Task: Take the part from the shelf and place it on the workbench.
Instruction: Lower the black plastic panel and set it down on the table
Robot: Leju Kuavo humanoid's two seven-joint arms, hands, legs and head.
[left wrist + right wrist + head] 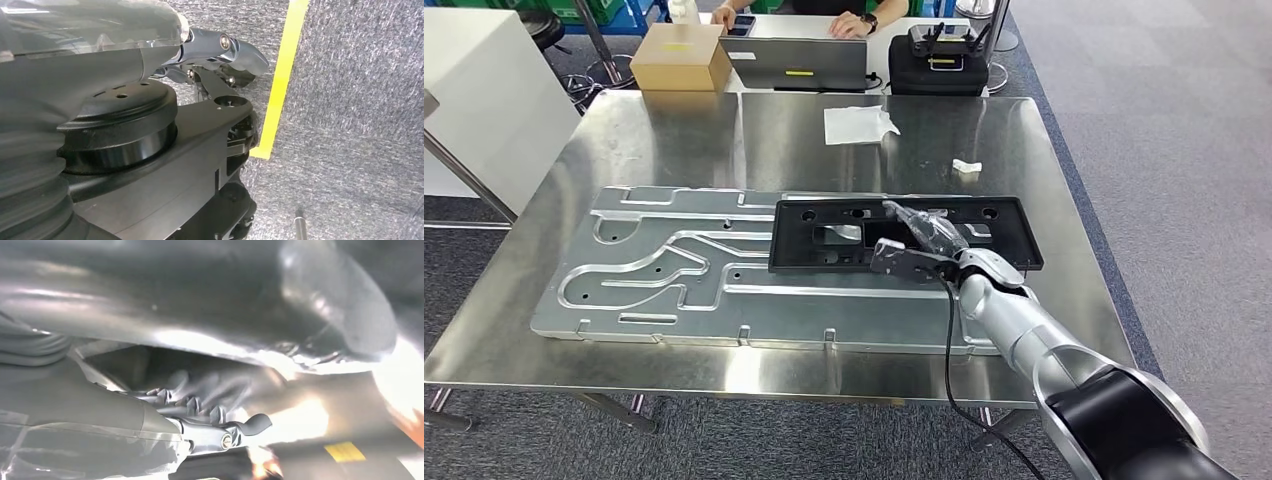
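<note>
I'm seeing a black part (904,234) lying on a silver grooved plate (664,265), a white cloth (858,124) behind, and a tan box (681,58).

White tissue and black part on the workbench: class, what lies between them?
In the head view, bare steel workbench separates the white tissue from the black part.

The part (904,235) lies on the plate (674,265) atop the counter (1044,160), right hand (924,245) moving over it; a cloth (857,124) lies behind.
</note>
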